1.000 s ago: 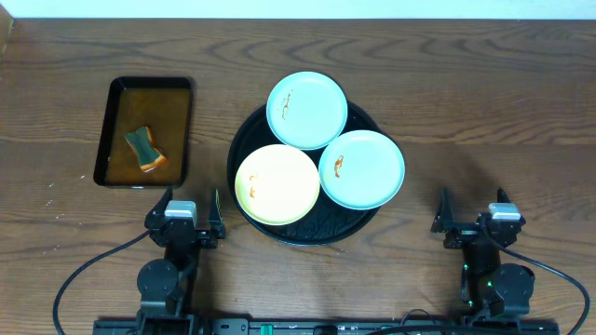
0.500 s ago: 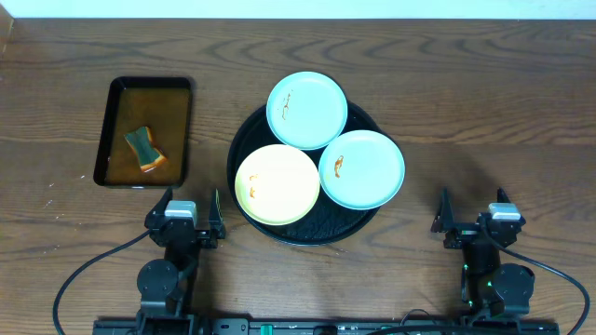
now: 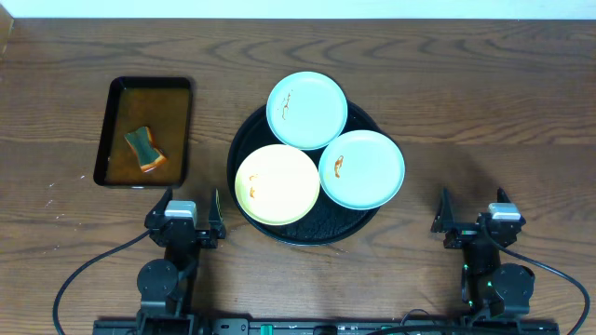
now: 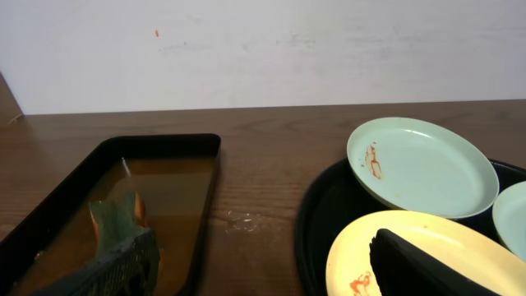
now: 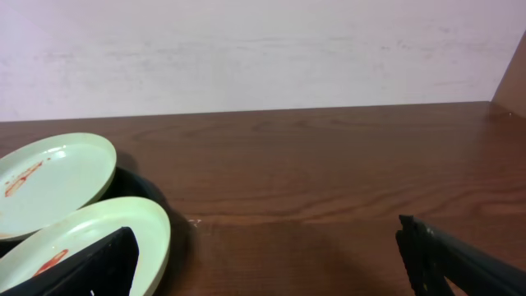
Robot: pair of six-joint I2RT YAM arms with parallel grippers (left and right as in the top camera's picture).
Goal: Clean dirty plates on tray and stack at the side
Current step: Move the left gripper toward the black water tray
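Three dirty plates lie on the round black tray (image 3: 250,140) in the table's middle. A mint-blue plate (image 3: 307,110) with an orange smear sits at the back, overhanging the rim. A second mint-blue plate (image 3: 361,168) is at the right. A pale yellow plate (image 3: 277,184) is at the front left. In the left wrist view the yellow plate (image 4: 386,247) and back plate (image 4: 423,168) show. In the right wrist view both mint plates (image 5: 49,182) (image 5: 90,238) show at left. My left gripper (image 3: 189,207) and right gripper (image 3: 470,207) rest open and empty near the front edge.
A rectangular black tray (image 3: 146,131) with brown liquid and a green-and-orange sponge (image 3: 144,150) stands at the left; it also shows in the left wrist view (image 4: 123,214). Bare wooden table lies to the right of the round tray. A white wall borders the back.
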